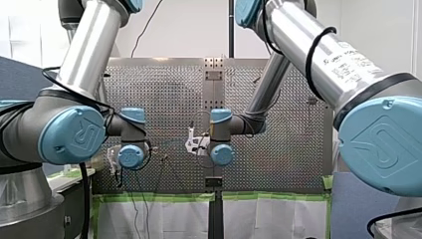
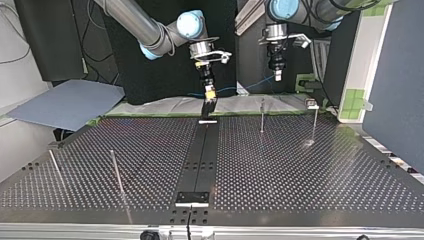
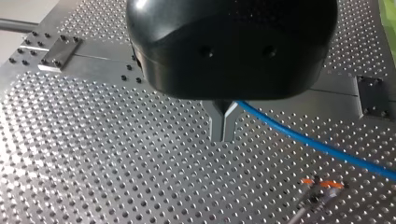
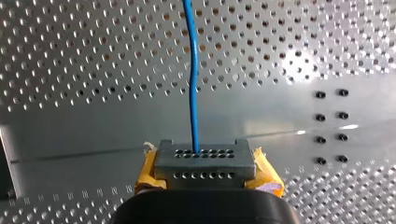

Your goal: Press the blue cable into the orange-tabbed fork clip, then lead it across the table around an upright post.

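My right tool (image 4: 204, 157) is clamped on the blue cable (image 4: 194, 93), which runs ahead toward 12 o'clock. My left tool (image 3: 223, 135), fingers pressed together, has the orange-tabbed fork clip (image 3: 322, 183) at its 4 o'clock, so I judge it nearer.

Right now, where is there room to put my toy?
In the top view, bare table lies between the black strip and the posts at left. Crowded: the far edge, by my right hand, my left hand and blue cable.

Table (image 3: 93, 158) gleams, brushed perforated metal. Cable (image 4: 193, 93) looks smooth, glossy blue plastic. Left gripper (image 3: 223, 135): glossy black shell, matt grey metal fingers (image 3: 215, 122). Post (image 2: 262, 116): shiny metal.
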Robot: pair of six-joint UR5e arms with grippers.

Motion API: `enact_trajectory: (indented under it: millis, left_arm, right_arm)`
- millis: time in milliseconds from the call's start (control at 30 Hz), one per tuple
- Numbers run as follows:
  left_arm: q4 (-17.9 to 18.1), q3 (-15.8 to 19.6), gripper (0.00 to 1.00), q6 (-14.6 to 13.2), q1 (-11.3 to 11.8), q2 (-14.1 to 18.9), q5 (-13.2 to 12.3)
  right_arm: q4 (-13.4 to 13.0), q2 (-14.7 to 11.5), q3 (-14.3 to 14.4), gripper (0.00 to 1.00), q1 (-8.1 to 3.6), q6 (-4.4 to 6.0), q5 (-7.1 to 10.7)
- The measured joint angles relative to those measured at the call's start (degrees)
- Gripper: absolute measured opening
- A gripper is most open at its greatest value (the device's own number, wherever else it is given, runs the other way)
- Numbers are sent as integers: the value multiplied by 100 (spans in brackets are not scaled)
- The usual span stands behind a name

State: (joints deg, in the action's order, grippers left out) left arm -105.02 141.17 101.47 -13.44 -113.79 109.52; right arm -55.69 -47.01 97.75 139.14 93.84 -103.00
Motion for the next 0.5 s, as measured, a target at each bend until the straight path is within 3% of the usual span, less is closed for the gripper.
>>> enact_trajectory:
  millis: [267,500]
  left_arm:
    - [386,-288,0,100,387,-385,-386]
    - [740,-397,0,0,665,-739,-688]
  right_arm:
    - [-29,394,-322,0,37,5,39]
    - [37,746,-614,0,53,5,20]
